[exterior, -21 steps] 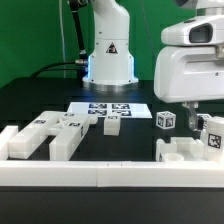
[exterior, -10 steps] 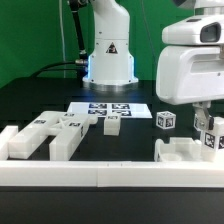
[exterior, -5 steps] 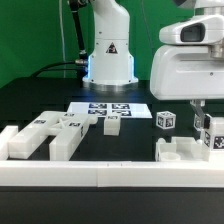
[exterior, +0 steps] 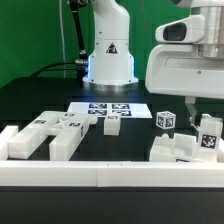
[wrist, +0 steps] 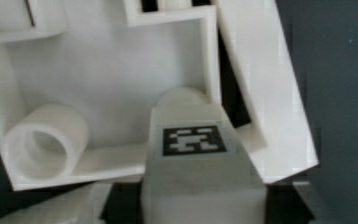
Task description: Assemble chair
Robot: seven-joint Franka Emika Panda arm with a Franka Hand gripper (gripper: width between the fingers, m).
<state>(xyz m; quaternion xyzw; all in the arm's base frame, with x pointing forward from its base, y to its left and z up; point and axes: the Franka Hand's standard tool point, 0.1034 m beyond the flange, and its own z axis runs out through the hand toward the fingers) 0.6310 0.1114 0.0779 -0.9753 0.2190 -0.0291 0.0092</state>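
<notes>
My gripper (exterior: 204, 118) clamps a tagged chair post (wrist: 195, 140) at the exterior view's right, over the framed slab (exterior: 172, 150) — if the post tilts, it may jam or shove the slab aside.

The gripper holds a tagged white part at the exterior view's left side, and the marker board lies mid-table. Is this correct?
One detail is wrong: the exterior view shows the gripper holding the tagged white part at its right side, not the left. The marker board does lie mid-table.
</notes>
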